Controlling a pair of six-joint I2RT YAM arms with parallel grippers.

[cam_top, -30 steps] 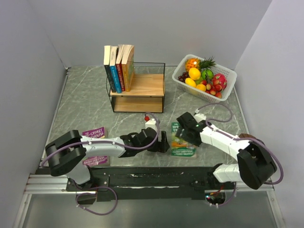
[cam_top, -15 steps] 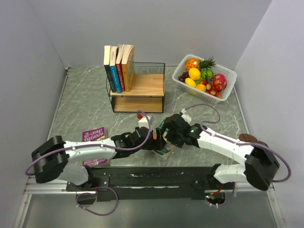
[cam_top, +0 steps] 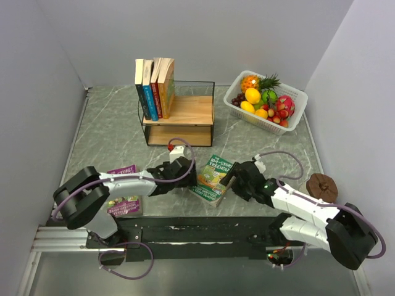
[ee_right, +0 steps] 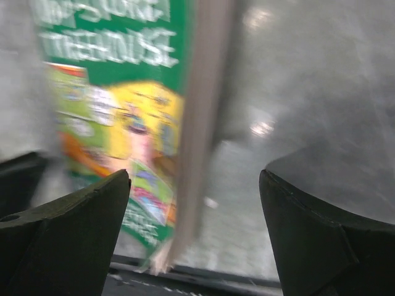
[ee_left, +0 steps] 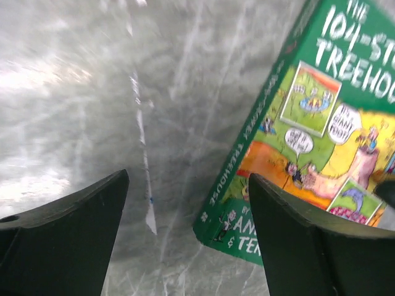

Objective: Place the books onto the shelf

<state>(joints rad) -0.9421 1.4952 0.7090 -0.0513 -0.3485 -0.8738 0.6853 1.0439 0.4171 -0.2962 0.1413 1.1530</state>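
A green Treehouse book (cam_top: 212, 177) lies cover-up and askew near the table's front edge, between my two grippers. My left gripper (cam_top: 189, 179) is just left of it, open; in the left wrist view the book (ee_left: 308, 117) has its spine corner between the fingers (ee_left: 68, 234), untouched. My right gripper (cam_top: 237, 182) is open on the book's right side, and the right wrist view shows the page edge (ee_right: 203, 123) inside the gap. A purple book (cam_top: 123, 185) lies partly under my left arm. Several books (cam_top: 154, 89) stand on the shelf (cam_top: 185, 120).
A white basket (cam_top: 295, 94) of fruit stands at the back right. A brown round object (cam_top: 322, 187) sits near the right arm. The black rail (cam_top: 197, 228) runs along the near edge, close to the green book's lower corner.
The green book, lying by the right gripper a second ago and propped up between both grippers half a second ago, now lies further left. Both arms have drawn apart.
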